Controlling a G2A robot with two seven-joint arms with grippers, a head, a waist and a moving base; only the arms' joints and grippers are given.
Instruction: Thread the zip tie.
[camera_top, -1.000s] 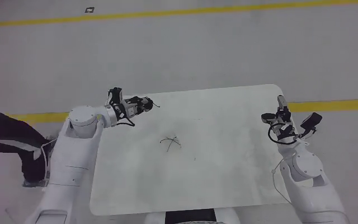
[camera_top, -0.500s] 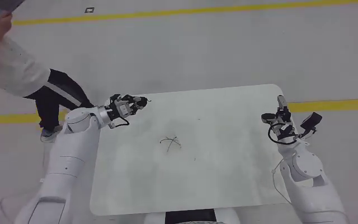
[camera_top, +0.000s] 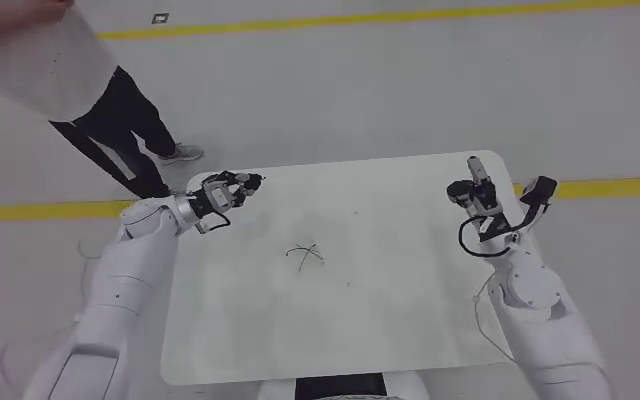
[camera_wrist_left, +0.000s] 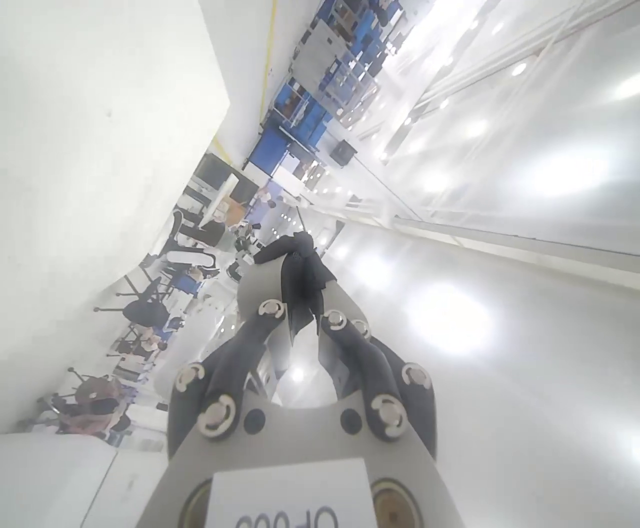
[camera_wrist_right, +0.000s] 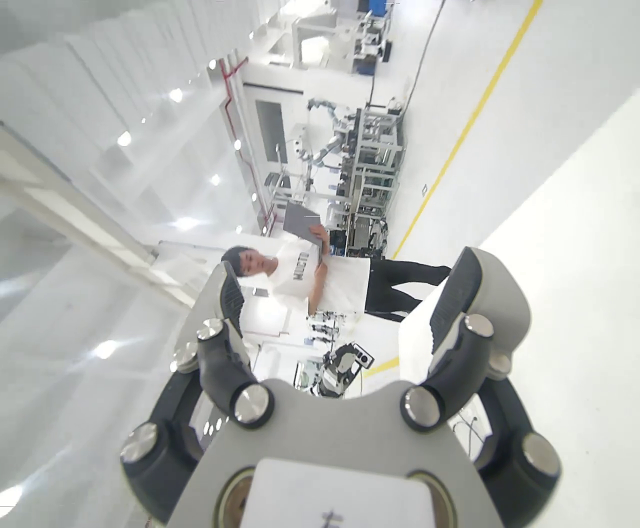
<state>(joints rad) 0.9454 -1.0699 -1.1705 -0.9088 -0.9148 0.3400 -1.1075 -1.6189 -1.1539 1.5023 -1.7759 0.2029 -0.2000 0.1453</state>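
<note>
My left gripper hovers over the white table's far left corner, shut on a black zip tie. The tie is bunched between the fingertips, and a thin end pokes out past them. Two or three more thin black zip ties lie crossed on the table, a little left of its middle and apart from both grippers. My right gripper is raised over the far right corner. In the right wrist view this gripper is open, and nothing sits between its ribbed pads.
The table has rounded corners, and its top is bare apart from the crossed ties. Around it is pale floor with yellow lines. A person stands on the floor beyond the far left corner, away from the table.
The right arm has swung inward and farther from me, bringing its gripper over the table's far right corner. The left forearm has shifted slightly, and its gripper is still shut on the tie.
</note>
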